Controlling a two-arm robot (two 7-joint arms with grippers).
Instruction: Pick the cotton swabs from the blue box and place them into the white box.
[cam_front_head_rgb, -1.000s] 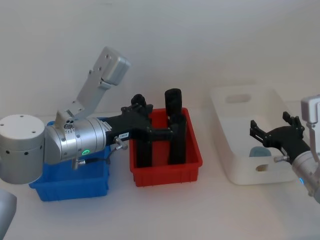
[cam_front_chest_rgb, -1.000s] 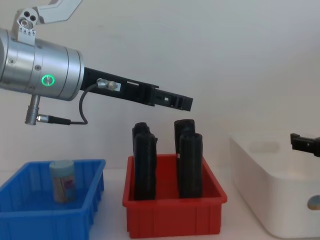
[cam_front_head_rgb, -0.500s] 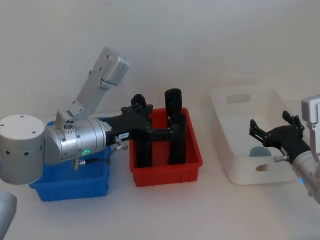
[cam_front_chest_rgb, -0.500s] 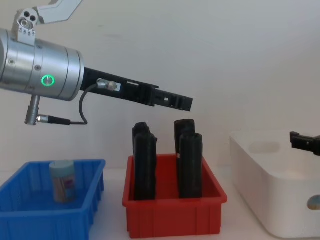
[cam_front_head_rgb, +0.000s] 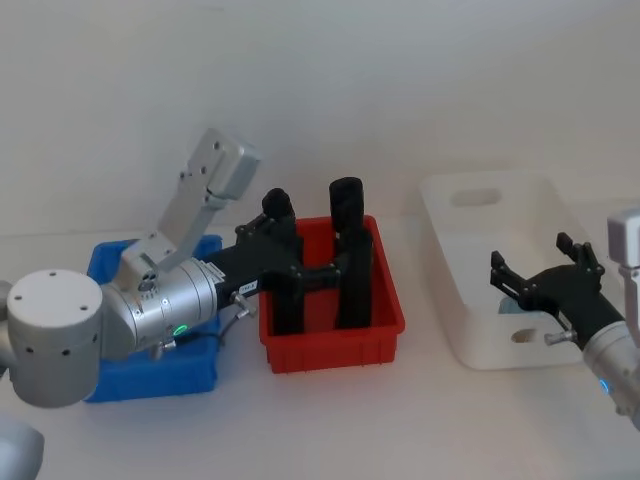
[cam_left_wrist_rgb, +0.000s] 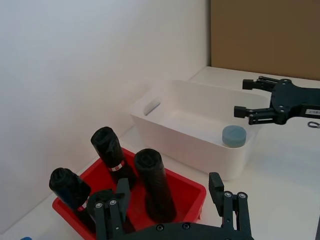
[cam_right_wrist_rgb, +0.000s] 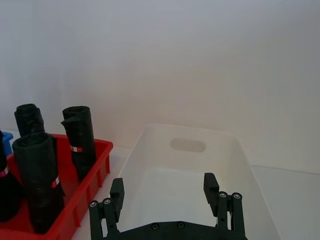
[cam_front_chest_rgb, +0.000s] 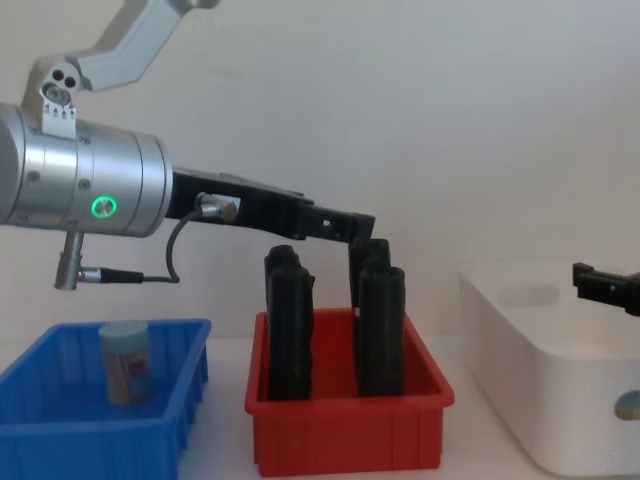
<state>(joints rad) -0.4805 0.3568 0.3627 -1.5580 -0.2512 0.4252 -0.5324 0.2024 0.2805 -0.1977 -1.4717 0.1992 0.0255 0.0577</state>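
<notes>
Seemingly white table (cam_front_head_rgb: 330, 425): blue box (cam_front_head_rgb: 160, 380), red bin (cam_front_head_rgb: 330, 352), white box (cam_front_head_rgb: 478, 348)

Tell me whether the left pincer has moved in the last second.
Yes. In the chest view the left pincer has dropped closer to the black cylinders standing in the red bin.

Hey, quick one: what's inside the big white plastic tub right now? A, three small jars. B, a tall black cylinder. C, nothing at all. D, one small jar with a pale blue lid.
D: the left wrist view shows a single small clear jar with a pale blue lid inside the large glossy white plastic tub, and nothing else in there.
</notes>
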